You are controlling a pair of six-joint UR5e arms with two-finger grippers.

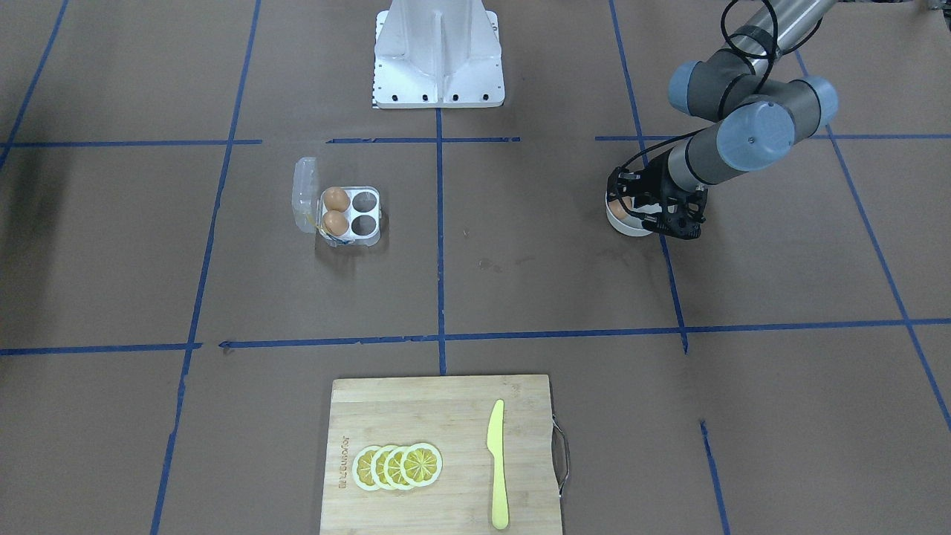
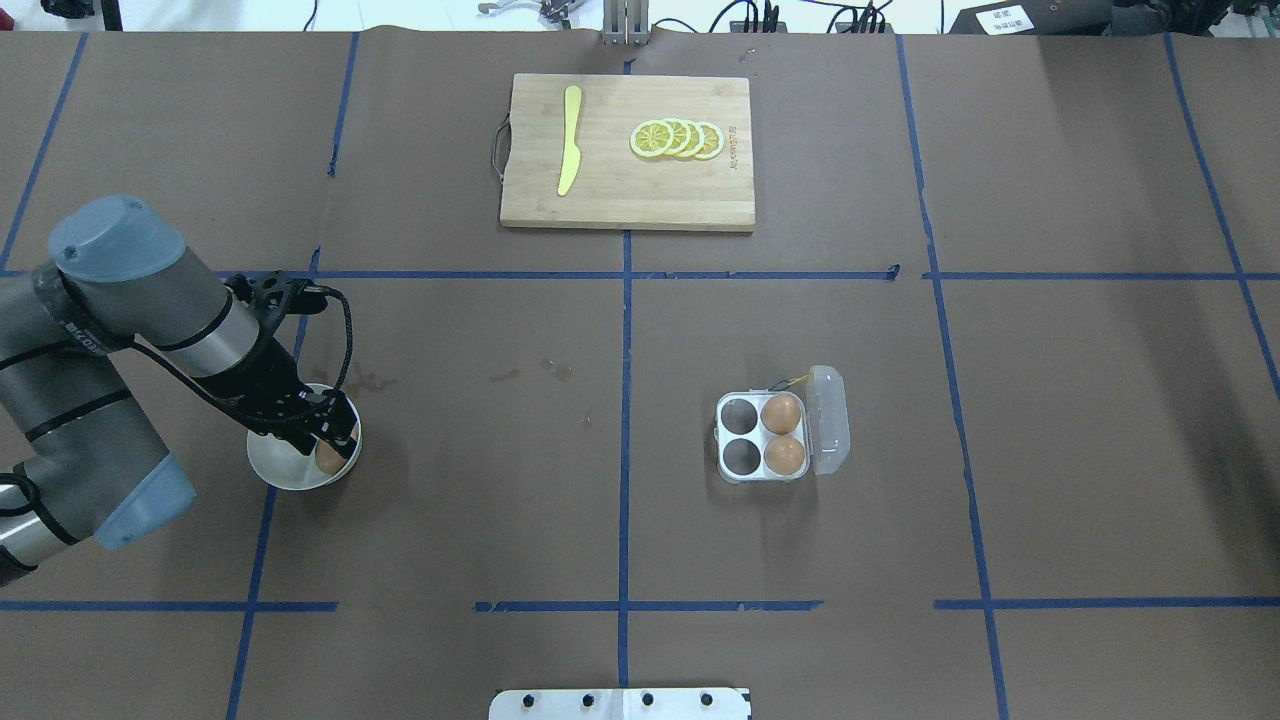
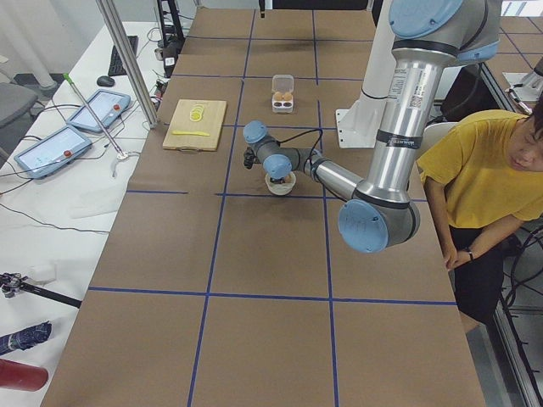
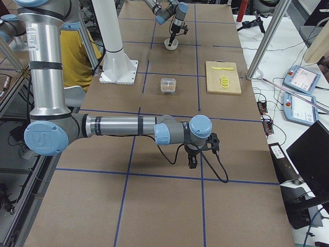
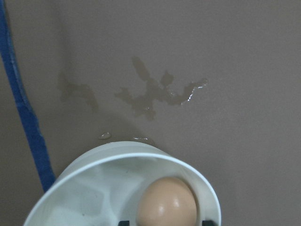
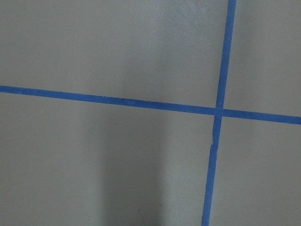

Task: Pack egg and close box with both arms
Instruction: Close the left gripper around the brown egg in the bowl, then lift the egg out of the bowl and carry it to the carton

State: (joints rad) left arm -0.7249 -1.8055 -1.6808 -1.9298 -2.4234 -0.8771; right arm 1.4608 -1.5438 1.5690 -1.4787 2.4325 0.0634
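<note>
One egg (image 5: 167, 202) lies in a round white bowl (image 2: 285, 475) at the table's left. My left gripper (image 2: 335, 440) is down in the bowl, open, with a fingertip (image 5: 123, 222) on each side of this egg and a small gap to each. The clear box (image 2: 765, 438) stands right of centre with its lid (image 2: 830, 420) swung open. Two eggs (image 2: 781, 412) (image 2: 786, 455) fill the cells nearest the lid; the other two cells are empty. My right gripper (image 4: 193, 163) hangs over bare table far from the box; it is wide open.
A wooden cutting board (image 2: 627, 190) with a yellow knife (image 2: 570, 140) and lemon slices (image 2: 678, 139) lies at the far side. The white base (image 1: 438, 56) stands at the robot's edge. A person in yellow (image 3: 484, 170) sits beside the table.
</note>
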